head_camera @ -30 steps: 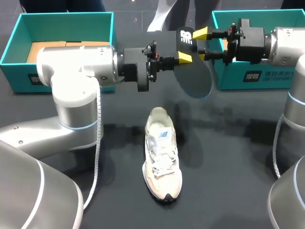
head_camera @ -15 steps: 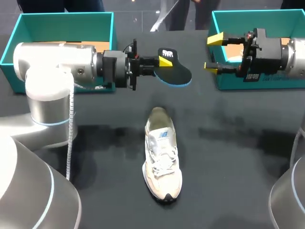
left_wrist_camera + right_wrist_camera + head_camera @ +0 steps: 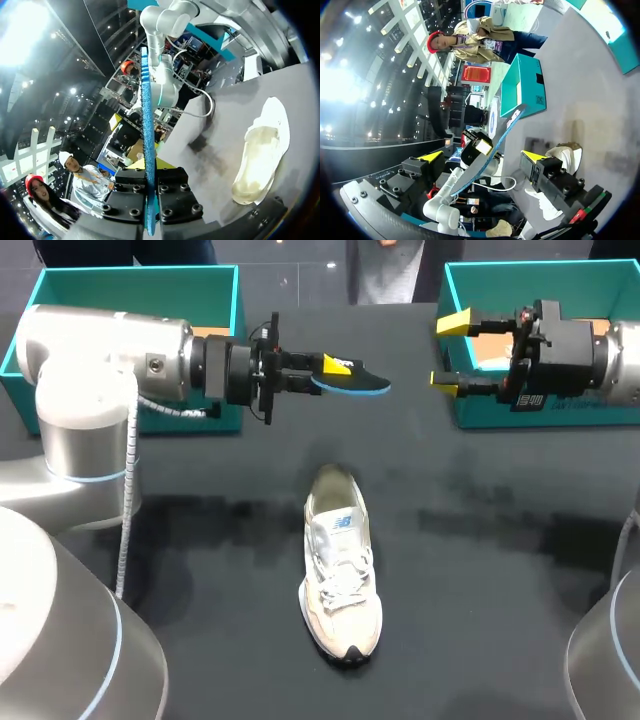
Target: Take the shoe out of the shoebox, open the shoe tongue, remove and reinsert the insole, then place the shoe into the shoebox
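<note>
While the insole (image 3: pixel 356 383) hangs in the upper middle of the frame, clear of the table (image 3: pixel 480 580), the left jaws are closed on one end of it, pinching its flat faces. The rest juts out unsupported toward the right. In the left wrist view it sits edge-on, a thin blue line with no visible sag.

Judgement: light, thin foam, bendy but springy enough to keep its shape. An end pinch will do, though the insole may pivot in it.

Right jaws are spread wide and empty at upper right, before the right shoebox (image 3: pixel 480 410), near the insole's free end but apart from it.

Shoe (image 3: pixel 340 570) stands on its sole at centre frame, toe toward the bottom edge and opening toward the top. It probably has a soft upper over a stiffer sole and will likely slide on the table. Best hold looks like the heel collar or across the midfoot, steadying it while the insole is fed in flexed.
</note>
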`<state>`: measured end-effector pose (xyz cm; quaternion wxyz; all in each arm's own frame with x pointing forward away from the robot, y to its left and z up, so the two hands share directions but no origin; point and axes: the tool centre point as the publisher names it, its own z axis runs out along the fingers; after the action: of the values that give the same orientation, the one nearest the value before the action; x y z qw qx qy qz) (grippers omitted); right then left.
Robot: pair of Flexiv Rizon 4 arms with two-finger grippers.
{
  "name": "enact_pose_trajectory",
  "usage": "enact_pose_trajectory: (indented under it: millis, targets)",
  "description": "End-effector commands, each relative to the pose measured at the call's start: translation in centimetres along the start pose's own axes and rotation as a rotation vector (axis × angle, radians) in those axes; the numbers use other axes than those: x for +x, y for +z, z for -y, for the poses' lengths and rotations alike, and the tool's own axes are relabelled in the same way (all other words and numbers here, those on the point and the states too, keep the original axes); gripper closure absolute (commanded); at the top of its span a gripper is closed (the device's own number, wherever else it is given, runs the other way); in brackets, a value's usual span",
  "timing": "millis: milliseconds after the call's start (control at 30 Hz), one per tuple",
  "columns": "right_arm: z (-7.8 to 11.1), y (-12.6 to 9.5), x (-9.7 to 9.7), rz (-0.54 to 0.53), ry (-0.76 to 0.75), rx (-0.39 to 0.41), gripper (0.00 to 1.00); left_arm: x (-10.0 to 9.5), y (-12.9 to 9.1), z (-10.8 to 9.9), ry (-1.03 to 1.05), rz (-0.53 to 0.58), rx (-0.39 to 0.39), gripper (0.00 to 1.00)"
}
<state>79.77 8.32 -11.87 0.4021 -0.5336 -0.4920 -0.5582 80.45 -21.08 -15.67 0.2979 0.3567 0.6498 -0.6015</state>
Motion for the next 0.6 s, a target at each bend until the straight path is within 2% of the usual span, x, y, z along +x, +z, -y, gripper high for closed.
enact_pose_trajectory:
  millis: [33, 200, 367, 600]
  targets:
    - [0.0, 0.1, 0.0, 0.002, 0.000, 0.000, 0.00, -0.4, -1.0, 0.2, -0.440, 0.042, 0.048, 1.00]
    - [0.0, 0.1, 0.0, 0.002, 0.000, 0.000, 0.00, -1.0, -2.3, 1.0, -0.829, 0.085, 0.123, 1.00]
    - [0.0, 0.1, 0.0, 0.002, 0.000, 0.000, 0.00, -1.0, -2.5, 1.7, -1.150, 0.101, 0.197, 1.00]
    - [0.0, 0.1, 0.0, 0.002, 0.000, 0.000, 0.00, -0.9, -2.6, 2.0, -1.163, 0.103, 0.190, 1.00]
